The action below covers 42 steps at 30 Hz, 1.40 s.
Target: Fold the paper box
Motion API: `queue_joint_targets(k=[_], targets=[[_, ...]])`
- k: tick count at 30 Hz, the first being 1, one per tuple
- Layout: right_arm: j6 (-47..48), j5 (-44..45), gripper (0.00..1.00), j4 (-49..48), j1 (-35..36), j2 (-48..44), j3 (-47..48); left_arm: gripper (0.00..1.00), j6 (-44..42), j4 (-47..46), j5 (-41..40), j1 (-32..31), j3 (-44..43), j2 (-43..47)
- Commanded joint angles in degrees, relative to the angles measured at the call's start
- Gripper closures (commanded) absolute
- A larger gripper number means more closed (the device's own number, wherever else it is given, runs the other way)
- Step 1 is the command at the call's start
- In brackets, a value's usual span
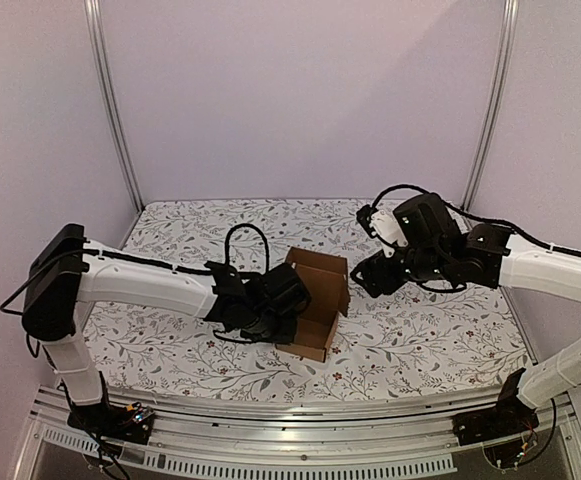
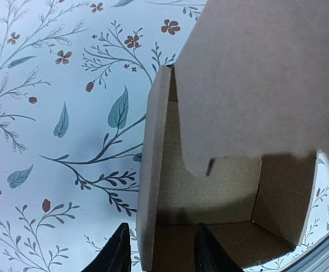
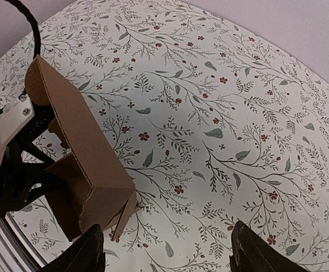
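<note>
The paper box (image 1: 322,295) sits near the middle of the flowered bench (image 1: 440,340), half formed. Its walls stand up, its inside is open to view, and a large lid flap (image 2: 255,73) rises over the cavity, not yet closed. The left gripper (image 2: 163,248) is at the box's left wall (image 2: 153,158), one finger outside it and one inside. It is released rather than clamped, since the inner finger (image 2: 206,249) stands clear of the cardboard. The right gripper (image 3: 170,252) hovers near the box's right side, spread wide and holding nothing. The step in hand looks like bringing the lid flap down over the box. To do it well, the left gripper should draw off straight along the wall, so that neither finger pulls the wall out of square. The right gripper should press the flap near its free edge, slowly. The opposite side of the box should be braced, because so light a carton will likely slide or tip.
</note>
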<state>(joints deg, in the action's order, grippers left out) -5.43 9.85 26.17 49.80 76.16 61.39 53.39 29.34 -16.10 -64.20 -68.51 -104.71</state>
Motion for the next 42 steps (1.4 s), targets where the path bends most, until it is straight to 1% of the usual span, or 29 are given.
queue_joint_targets(k=[1, 10, 16, 22, 26, 31, 36, 42], targets=[[-2.9, -1.6, 0.26, -3.2, -0.4, 0.7, -3.2, 0.62, -1.0, -3.5, -0.5, -1.6, 0.8, 2.3], [-5.4, -2.5, 0.27, -5.2, -0.4, 0.0, -7.3, 0.62, -3.1, -7.6, 1.6, -3.0, 0.8, 2.2], [-6.4, -4.0, 0.32, -6.4, -0.6, -0.3, -8.9, 0.62, -2.8, -8.7, 0.5, -3.5, 2.3, 4.0], [-7.2, -5.0, 0.4, -8.3, -0.9, 0.5, -9.3, 0.6, -2.3, -8.2, -1.6, -3.5, 5.4, 9.0], [-7.6, -6.1, 0.5, -9.3, -1.1, 1.7, -9.1, 0.56, -3.0, -6.2, -4.3, -3.5, 6.5, 12.3], [-8.3, -6.8, 0.53, -10.3, -1.0, 2.2, -9.8, 0.48, -7.4, -5.1, -7.2, -3.1, 7.3, 15.9], [-9.8, -6.0, 0.57, -11.6, -0.9, 2.0, -11.6, 0.45, -13.8, -6.5, -7.7, -2.1, 7.5, 18.2], [-10.9, -1.6, 0.64, -15.8, 1.0, -0.4, -16.1, 0.45, -19.7, -11.6, -4.0, -0.8, 8.9, 19.0]])
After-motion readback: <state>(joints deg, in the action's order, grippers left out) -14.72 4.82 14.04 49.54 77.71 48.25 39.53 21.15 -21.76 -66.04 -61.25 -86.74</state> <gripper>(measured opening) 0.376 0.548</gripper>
